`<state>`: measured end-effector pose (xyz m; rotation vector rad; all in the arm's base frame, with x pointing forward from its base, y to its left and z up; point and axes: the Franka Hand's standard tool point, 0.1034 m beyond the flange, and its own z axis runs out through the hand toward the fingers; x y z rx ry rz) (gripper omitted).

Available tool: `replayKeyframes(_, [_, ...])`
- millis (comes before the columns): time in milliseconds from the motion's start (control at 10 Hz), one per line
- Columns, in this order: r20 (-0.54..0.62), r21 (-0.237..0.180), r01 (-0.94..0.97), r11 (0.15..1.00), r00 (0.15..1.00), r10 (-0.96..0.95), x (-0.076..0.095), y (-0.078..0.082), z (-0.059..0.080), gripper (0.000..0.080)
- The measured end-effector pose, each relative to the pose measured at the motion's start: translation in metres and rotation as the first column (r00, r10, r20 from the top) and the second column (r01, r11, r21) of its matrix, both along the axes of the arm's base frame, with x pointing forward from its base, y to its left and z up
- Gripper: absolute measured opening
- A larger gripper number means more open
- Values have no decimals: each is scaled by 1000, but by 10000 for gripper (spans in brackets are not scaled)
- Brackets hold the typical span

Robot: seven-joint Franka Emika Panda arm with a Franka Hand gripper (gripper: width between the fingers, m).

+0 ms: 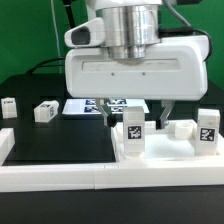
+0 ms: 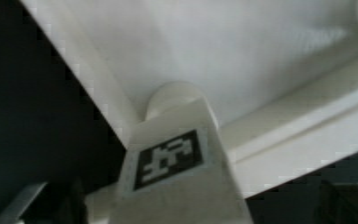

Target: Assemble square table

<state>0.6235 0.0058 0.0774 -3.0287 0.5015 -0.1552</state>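
The white square table top (image 1: 170, 152) lies at the exterior view's right, against the front wall. A tagged white leg (image 1: 133, 131) stands upright on its near left corner, and another leg (image 1: 207, 128) stands at the right corner. A further white piece (image 1: 181, 128) shows between them. My gripper (image 1: 151, 112) hangs just above the left leg. In the wrist view this leg (image 2: 176, 150) rises between my dark fingers (image 2: 23, 203), clear of both, with the table top (image 2: 247, 50) beyond. The gripper (image 2: 185, 212) is open and holds nothing.
Two loose tagged legs (image 1: 8, 107) (image 1: 44, 112) lie on the black mat at the exterior view's left. The marker board (image 1: 98, 105) lies flat to the right of them, partly hidden by my gripper. A long white border wall (image 1: 60, 176) runs along the front.
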Motion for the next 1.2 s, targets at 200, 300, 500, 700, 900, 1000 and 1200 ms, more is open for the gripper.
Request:
replayKeyframes(200, [28,-11,-38,999,999,38,4,-8,4,649])
replayKeyframes(300, [28,-10,-39,999,999,39,4,-7,4,540])
replayKeyframes(500, [23,7,65,998,998,-65,4,-6,3,405])
replayKeyframes(700, [15,26,185,982,983,-186,4,-7,3,289])
replayKeyframes(900, [-6,37,388,921,922,-388,5,-7,2,289])
replayKeyframes(1000, [-38,38,481,876,876,-480,6,-8,2,289])
replayKeyframes(1200, [-127,63,752,656,658,-742,5,-13,1,289])
